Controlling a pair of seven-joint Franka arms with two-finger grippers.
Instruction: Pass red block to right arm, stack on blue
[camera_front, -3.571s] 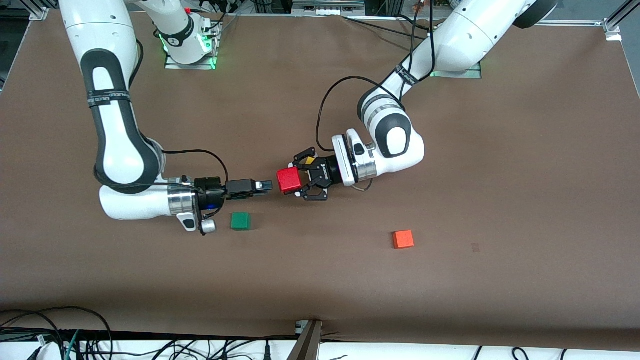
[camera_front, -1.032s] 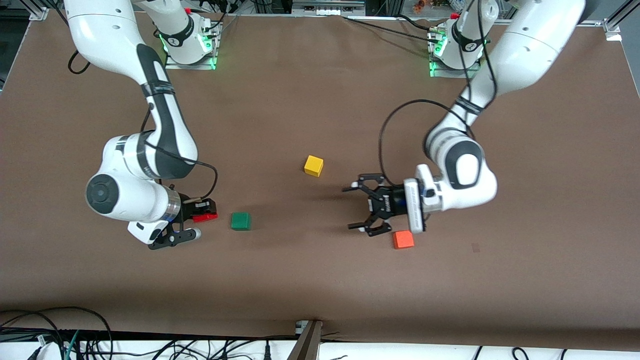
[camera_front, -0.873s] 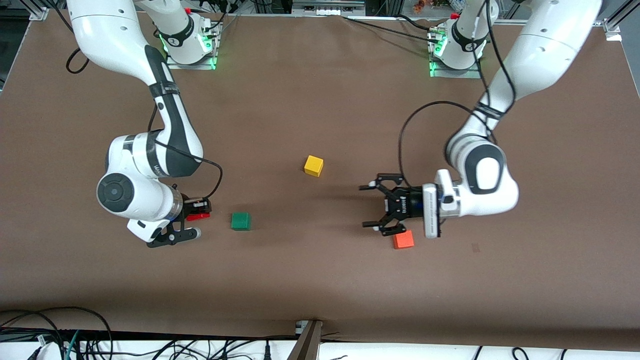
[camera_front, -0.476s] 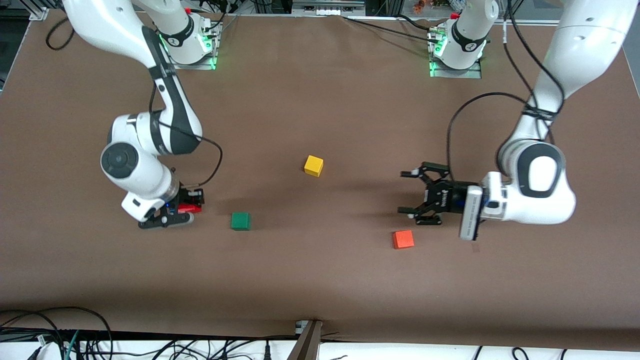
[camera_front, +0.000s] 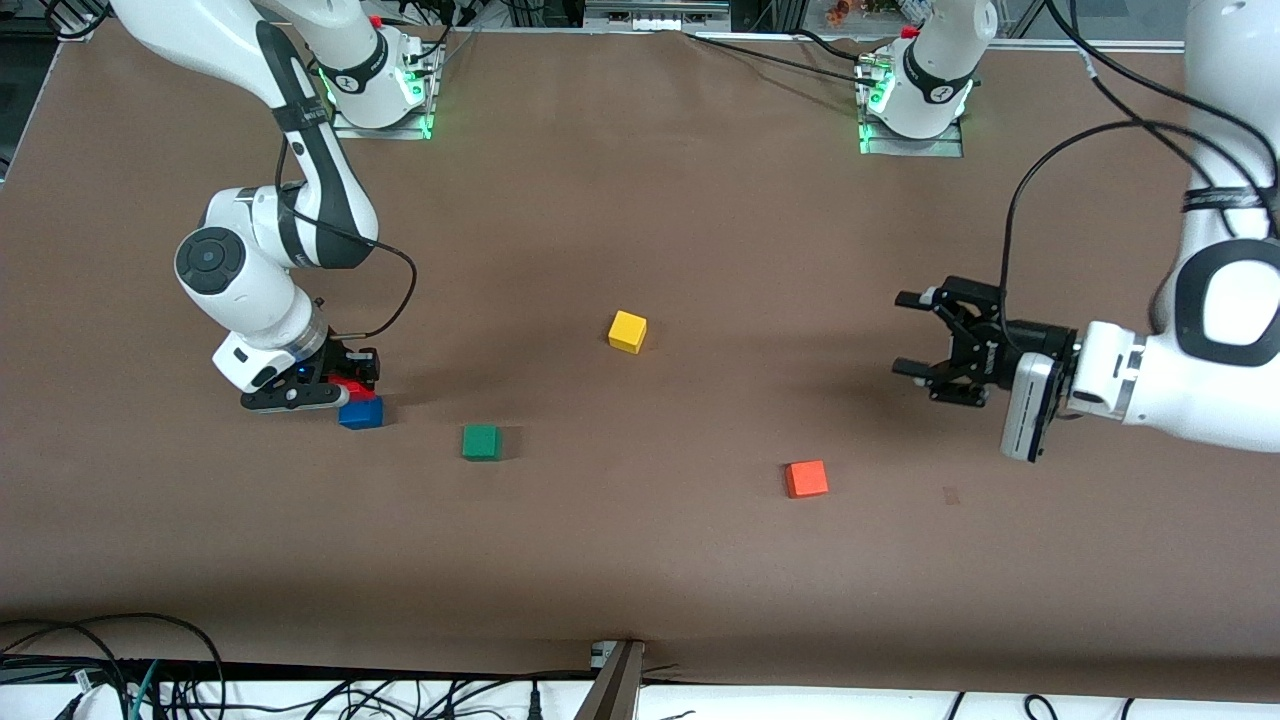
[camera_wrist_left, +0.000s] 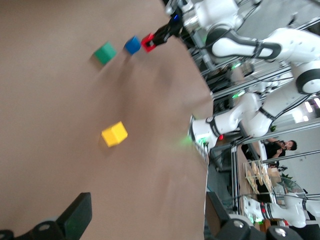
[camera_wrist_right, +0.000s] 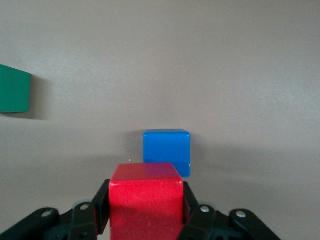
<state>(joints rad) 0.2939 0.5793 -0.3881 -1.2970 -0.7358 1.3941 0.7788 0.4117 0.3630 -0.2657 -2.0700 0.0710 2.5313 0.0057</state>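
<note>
1. The right arm's narrow black gripper (camera_front: 345, 383) is holding the small deep-red cube (camera_wrist_right: 145, 200) clamped between its two fingers, low over the small solid-blue cube (camera_front: 361, 413), which is standing on the flat brown table covering (camera_front: 640, 200) toward the right arm's end.
2. In the right wrist view the red cube is not yet centred over the blue one; the blue cube (camera_wrist_right: 166, 151) is showing just ahead of it. The arm probably needs a small shift until the edges are lining up, then a straight and slow descent, and the fingers should be releasing only when the red face is resting flat on the blue top.
3. Both cubes are looking hard and smooth, with sharp edges and slightly glossy faces, so a tilted landing could be making the red one slide off.
4. The left arm's spread black claw gripper (camera_front: 945, 343) is waiting with jaws wide apart and empty, over the table at the left arm's end.
5. A green cube (camera_front: 481, 441) is lying beside the blue one, close enough to be careful of.
</note>
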